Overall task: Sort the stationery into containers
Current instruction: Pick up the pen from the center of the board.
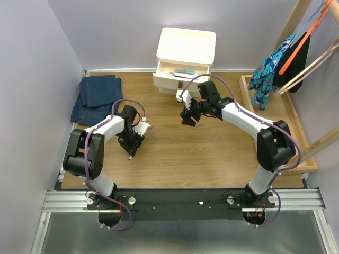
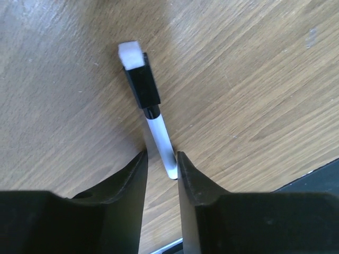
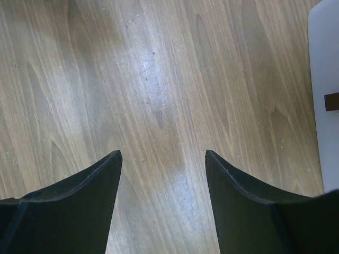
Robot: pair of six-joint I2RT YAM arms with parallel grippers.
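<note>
A marker [image 2: 142, 84] with a white barrel and a black cap with a white end lies on the wooden table. My left gripper [image 2: 161, 154] is low over it, jaws a little apart around the barrel's end. The barrel touches one finger and a gap shows at the other. In the top view this gripper [image 1: 131, 151] points down at the left middle. My right gripper [image 1: 189, 119] is open and empty over bare wood [image 3: 163, 152]. The cream-white cabinet [image 1: 185, 45] stands at the back, its top drawer [image 1: 183, 71] pulled open with stationery inside.
Folded blue jeans [image 1: 98, 98] lie at the back left. A shallow wooden tray [image 1: 288, 119] and a rack with hanging clothes [image 1: 275, 66] stand at the right. A cabinet edge with a brown handle [image 3: 332, 100] shows at the right of the right wrist view.
</note>
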